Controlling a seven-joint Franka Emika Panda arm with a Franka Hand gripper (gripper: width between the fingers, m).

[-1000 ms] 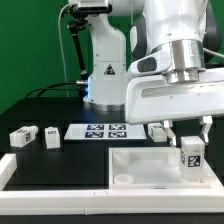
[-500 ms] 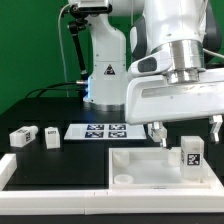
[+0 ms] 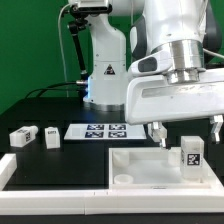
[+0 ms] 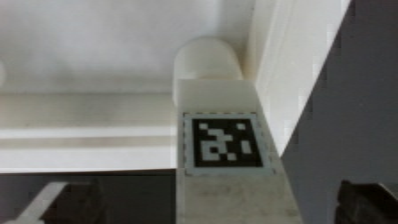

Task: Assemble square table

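Black tabletop fills the exterior view, edged at the front by a white border rail [image 3: 50,172], with the arm's white base [image 3: 105,60] behind it. At the exterior view's left, an outer leg block [image 3: 20,137] and an inner leg block [image 3: 52,136] lie on their sides, near each other but apart. Toward the middle, the marker board [image 3: 100,130] lies flat on the table. In front of it and to its right rests the square top [image 3: 140,168], its raised rim facing up.

An upright leg [image 3: 190,155] stands at the near right corner of the square top, with its tag turned toward the camera. Above it hangs the gripper [image 3: 186,135], jaws spread wide, one finger on each side of the leg and neither touching it.

A second ago the fingers were pressed against the leg's sides. Half a second ago they had already been drawn apart, and little has changed between that frame and this one. The leg has stayed upright in the same corner, and the two blocks and the board are unmoved.

In the wrist view the upright leg [image 4: 222,140] is seen against the rim of the square top [image 4: 89,110]. The fingers [image 4: 50,205] show only as dark blurs well clear of it.
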